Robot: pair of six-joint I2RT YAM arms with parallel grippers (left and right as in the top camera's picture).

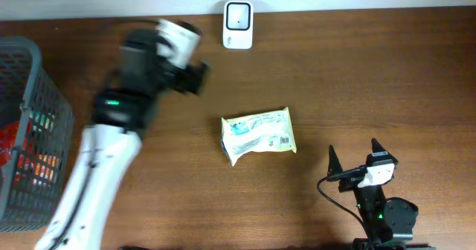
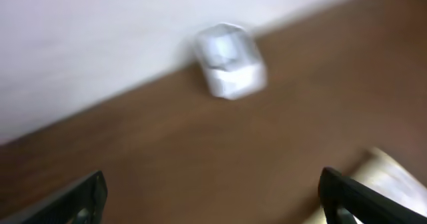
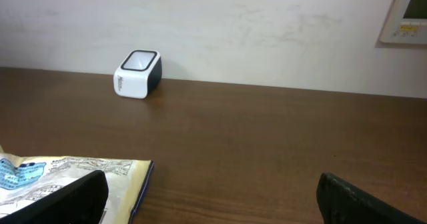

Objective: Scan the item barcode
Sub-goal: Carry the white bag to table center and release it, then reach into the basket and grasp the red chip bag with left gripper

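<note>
The item, a white and blue packet [image 1: 259,135] with a small barcode near its right end, lies flat in the middle of the table. The white scanner [image 1: 238,24] stands at the table's far edge. My left gripper [image 1: 196,77], blurred by motion, hangs to the left of the scanner and well away from the packet. In the left wrist view it [image 2: 213,199] is open and empty, with the scanner [image 2: 230,61] ahead and a packet corner [image 2: 387,177] at the right. My right gripper [image 1: 353,155] is open near the front edge, right of the packet [image 3: 73,174], facing the scanner [image 3: 138,73].
A grey wire basket [image 1: 30,94] with red and orange goods stands at the table's left end. A pale wall rises behind the table, with a control panel [image 3: 407,14] on it at the right.
</note>
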